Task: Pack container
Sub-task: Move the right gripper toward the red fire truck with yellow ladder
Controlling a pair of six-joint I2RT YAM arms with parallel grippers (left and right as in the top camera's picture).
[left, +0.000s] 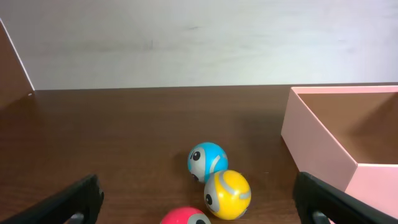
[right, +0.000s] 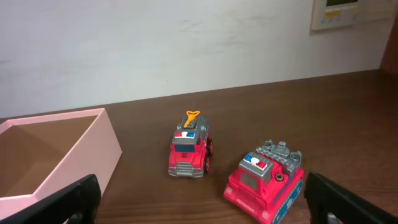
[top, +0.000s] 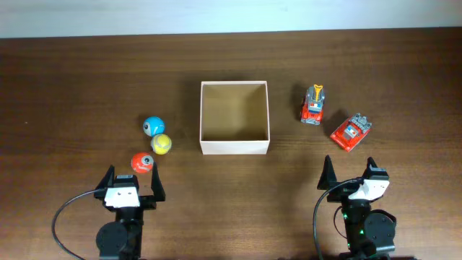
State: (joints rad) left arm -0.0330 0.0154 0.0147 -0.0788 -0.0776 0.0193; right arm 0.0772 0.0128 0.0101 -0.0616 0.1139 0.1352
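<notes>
Shown with left hand (top: 133,175) and right hand (top: 351,172) parted and empty; judged liable to send the red ball (top: 142,163) rolling from an off-centre pinch.

Wide apart sat the left gripper (left: 196,185), one dark finger (left: 71,202) poking in at each bottom corner. Between them, three balls bunched on the brown table (left: 124,134): the blue ball (left: 207,161) furthest back, the yellow ball (left: 227,194) tucked right against it, nearer and a touch right, and the red ball (left: 185,216) half cut off by the bottom edge. Off to the right stood the container (left: 317,135), open-topped, walls pale pinkish here, brown inside. A pale wall (left: 186,43) ran behind.
</notes>
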